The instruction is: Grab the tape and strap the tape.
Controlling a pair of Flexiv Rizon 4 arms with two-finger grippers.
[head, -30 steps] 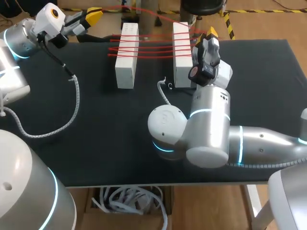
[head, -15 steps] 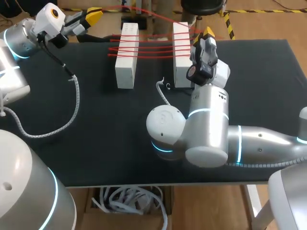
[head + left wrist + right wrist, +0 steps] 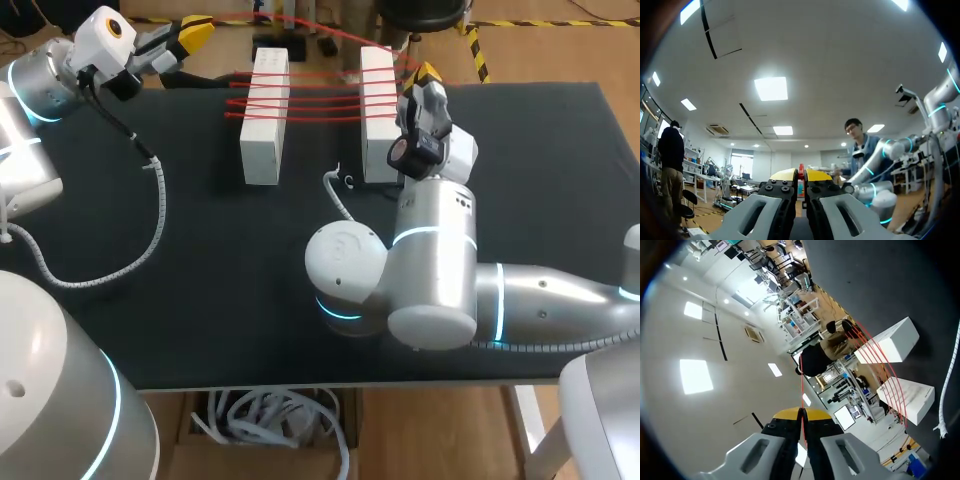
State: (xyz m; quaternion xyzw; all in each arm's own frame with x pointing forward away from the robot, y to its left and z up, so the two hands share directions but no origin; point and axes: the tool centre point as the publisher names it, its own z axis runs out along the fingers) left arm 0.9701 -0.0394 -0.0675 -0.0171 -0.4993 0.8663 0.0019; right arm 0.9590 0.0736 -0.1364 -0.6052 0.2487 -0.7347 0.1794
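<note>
Right tool (image 3: 425, 72), pinching thin red tape (image 3: 320, 100), nudged toward right white rectangular block (image 3: 377, 120), so next wrap is lining up; left tool (image 3: 198, 30) clamps tape too.

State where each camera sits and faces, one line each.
Head view: above and behind, looking down at the table; left hand, right hand show.
Left wrist view: along the left hand, facing up, off the table.
Right wrist view: along the right hand; white blocks and tape beside it.
Shared: head and right wrist show blocks, tape.
</note>
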